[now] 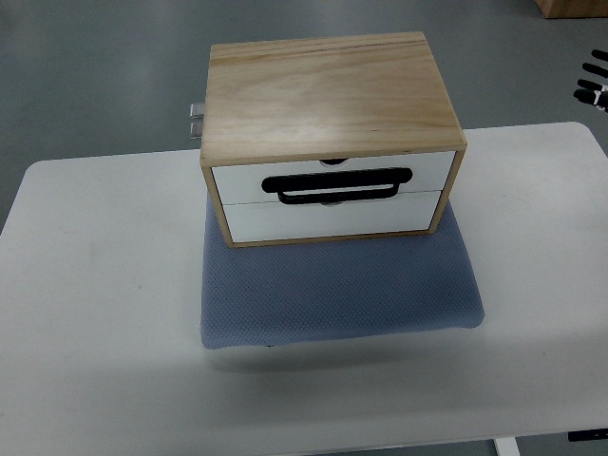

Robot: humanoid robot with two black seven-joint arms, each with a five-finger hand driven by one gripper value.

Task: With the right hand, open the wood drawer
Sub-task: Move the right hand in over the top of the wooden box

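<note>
A: Where is the right robot hand [594,82]?

B: At the right edge of the view, only partly in frame. A few black fingers [588,92] with pale bands show; the palm and arm are cut off, so I cannot tell whether it is spread or curled. It hangs over the grey floor [95,76], off the bench [95,313].

A: And the wood drawer box [332,133]?

B: Well to the left of that robot hand and lower in the picture, sitting on a blue-grey mat [332,294] on the white bench. The hand and the box are well apart, with nothing touching.

A: What shows on the front?

B: Two white drawer fronts, stacked: the upper drawer [332,171] and the lower drawer [328,217]. Both look flush with the wooden frame. A black loop handle [337,184] lies across the seam between them (I cannot tell which drawer it belongs to). A small dark notch sits at the top edge of the upper front, and something greyish peeks from under the handle; both are too small to make out.

A: Anything else half hidden?

B: A small metal fitting [196,121] sticks out behind the box on the side farthest from the robot hand, mostly hidden by the box. A brown wooden object [570,8] is clipped by the top corner, just above the hand. A dark bit [589,436] shows at the bottom right, below the bench edge, and I cannot tell what it is.
</note>
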